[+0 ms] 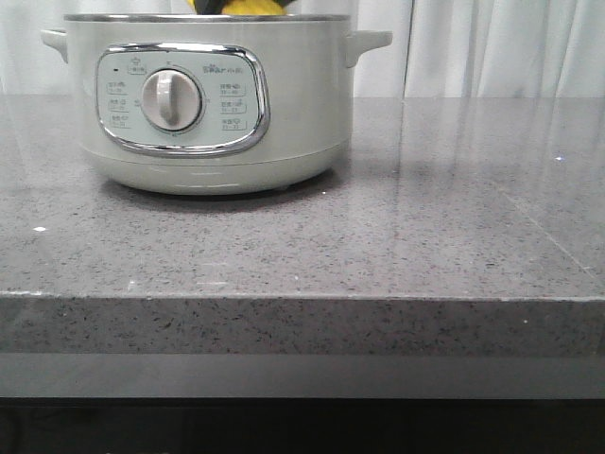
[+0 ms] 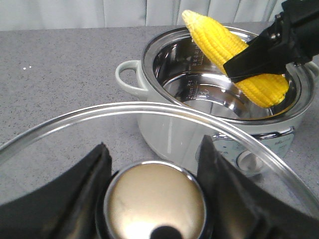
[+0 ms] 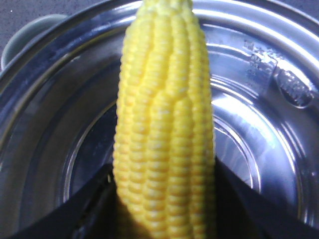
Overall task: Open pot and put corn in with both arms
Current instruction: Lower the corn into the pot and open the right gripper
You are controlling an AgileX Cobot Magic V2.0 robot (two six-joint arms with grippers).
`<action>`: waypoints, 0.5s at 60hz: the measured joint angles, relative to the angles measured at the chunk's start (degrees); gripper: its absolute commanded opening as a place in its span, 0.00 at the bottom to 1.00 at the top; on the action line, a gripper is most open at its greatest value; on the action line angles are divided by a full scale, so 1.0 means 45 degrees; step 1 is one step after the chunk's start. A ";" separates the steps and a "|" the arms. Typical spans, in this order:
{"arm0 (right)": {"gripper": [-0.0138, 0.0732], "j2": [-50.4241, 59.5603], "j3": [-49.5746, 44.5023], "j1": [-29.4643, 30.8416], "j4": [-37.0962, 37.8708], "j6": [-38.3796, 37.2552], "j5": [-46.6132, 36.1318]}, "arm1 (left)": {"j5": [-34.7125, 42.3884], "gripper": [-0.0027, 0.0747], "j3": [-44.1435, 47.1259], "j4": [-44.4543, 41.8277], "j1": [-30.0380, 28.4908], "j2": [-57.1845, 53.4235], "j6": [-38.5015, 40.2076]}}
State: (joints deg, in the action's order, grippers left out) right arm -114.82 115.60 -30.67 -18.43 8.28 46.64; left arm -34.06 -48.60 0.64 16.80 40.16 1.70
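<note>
The pale green-white pot (image 1: 217,104) stands open at the back left of the counter, its shiny steel inside bare. It also shows in the left wrist view (image 2: 199,124) and the right wrist view (image 3: 259,99). My left gripper (image 2: 155,199) is shut on the round metal knob (image 2: 155,204) of the glass lid (image 2: 75,134) and holds the lid off to the pot's side. My right gripper (image 3: 164,199) is shut on the yellow corn (image 3: 164,124) and holds it tilted over the pot's opening. The corn shows in the left wrist view (image 2: 224,50) and just above the rim in the front view (image 1: 241,6).
A grey speckled stone counter (image 1: 425,236) runs to a front edge (image 1: 302,298). White curtains (image 1: 501,47) hang behind it. The pot has small side handles (image 1: 369,43) and a control panel with a dial (image 1: 170,99).
</note>
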 measured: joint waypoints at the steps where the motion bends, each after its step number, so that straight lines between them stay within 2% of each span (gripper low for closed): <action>1: 0.50 -0.0023 0.0000 0.0000 0.0000 0.0000 0.0031 | 0.0000 0.44 0.0000 0.0000 0.0000 0.0000 0.0000; 6: 0.57 -0.0077 0.0000 0.0000 0.0000 0.0000 0.0125 | 0.0000 0.44 0.0000 0.0000 0.0000 0.0000 0.0000; 10: 0.69 -0.0082 0.0000 0.0000 0.0000 0.0000 0.0176 | 0.0000 0.44 0.0000 0.0000 0.0000 0.0000 0.0000; 15: 0.78 -0.0082 0.0000 0.0000 0.0000 0.0000 0.0176 | 0.0000 0.44 0.0000 0.0000 0.0000 0.0000 0.0000; 30: 0.79 -0.0016 0.0000 0.0000 0.0000 0.0000 0.0335 | 0.0000 0.44 0.0000 0.0000 0.0000 0.0000 0.0000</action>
State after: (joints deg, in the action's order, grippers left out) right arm -114.89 115.60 -30.67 -18.43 8.28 48.15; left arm -34.06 -48.60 0.64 16.80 40.16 1.70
